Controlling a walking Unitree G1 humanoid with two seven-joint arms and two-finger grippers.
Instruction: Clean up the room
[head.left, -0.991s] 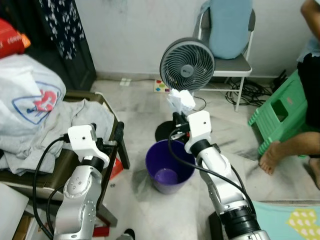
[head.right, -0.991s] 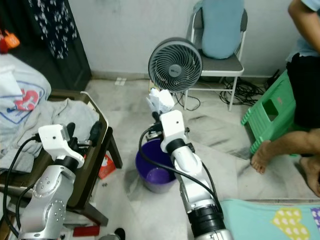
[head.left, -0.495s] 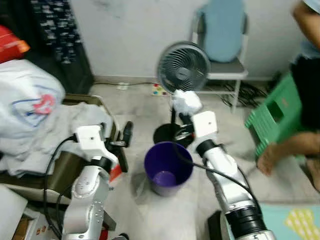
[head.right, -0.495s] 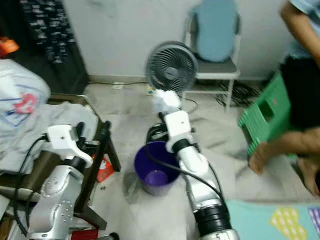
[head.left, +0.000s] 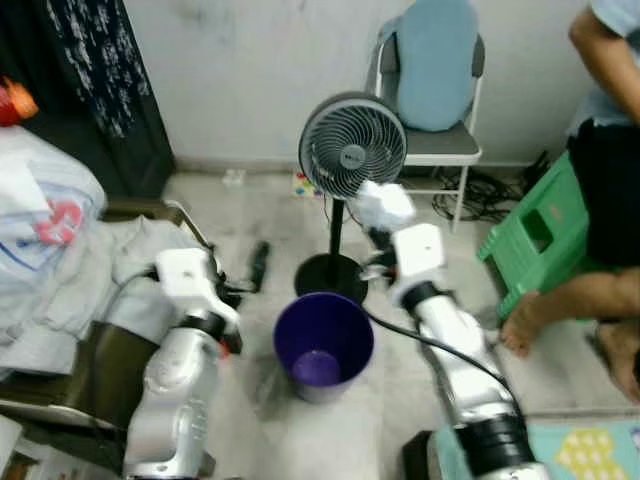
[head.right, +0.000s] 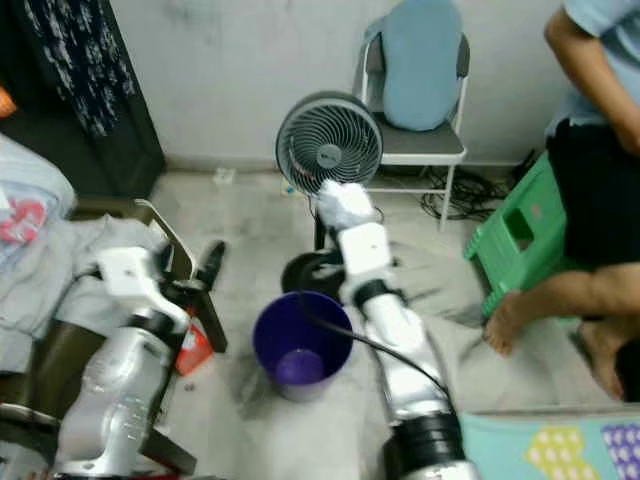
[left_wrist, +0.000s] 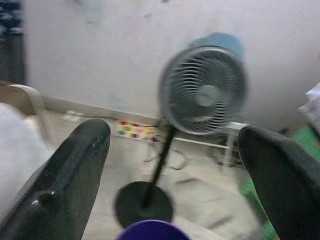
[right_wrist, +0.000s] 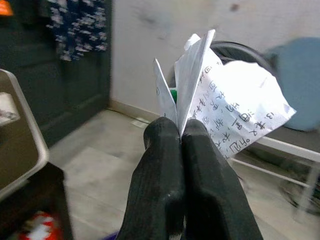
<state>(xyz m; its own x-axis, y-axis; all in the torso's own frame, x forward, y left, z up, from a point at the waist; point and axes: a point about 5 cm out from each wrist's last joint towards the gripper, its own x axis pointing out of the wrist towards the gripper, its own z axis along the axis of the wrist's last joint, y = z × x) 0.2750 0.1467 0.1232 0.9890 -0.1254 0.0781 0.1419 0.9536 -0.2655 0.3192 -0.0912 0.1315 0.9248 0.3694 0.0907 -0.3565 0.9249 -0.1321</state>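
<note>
My right gripper (right_wrist: 180, 131) is clamped on crumpled paper (right_wrist: 227, 112), held up at 1 o'clock from the purple bin (head.left: 323, 342). Left gripper (left_wrist: 175, 175) spread apart, at the bin's 9 o'clock.

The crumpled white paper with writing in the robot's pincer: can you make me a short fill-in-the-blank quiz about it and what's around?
1. The right gripper is ___ on the crumpled white paper.
2. The round plastic bin on the floor is ___ in colour.
3. Behind the bin stands a grey pedestal ___.
4. The left gripper has its fingers ___.

Missing words: shut; purple; fan; open
</note>
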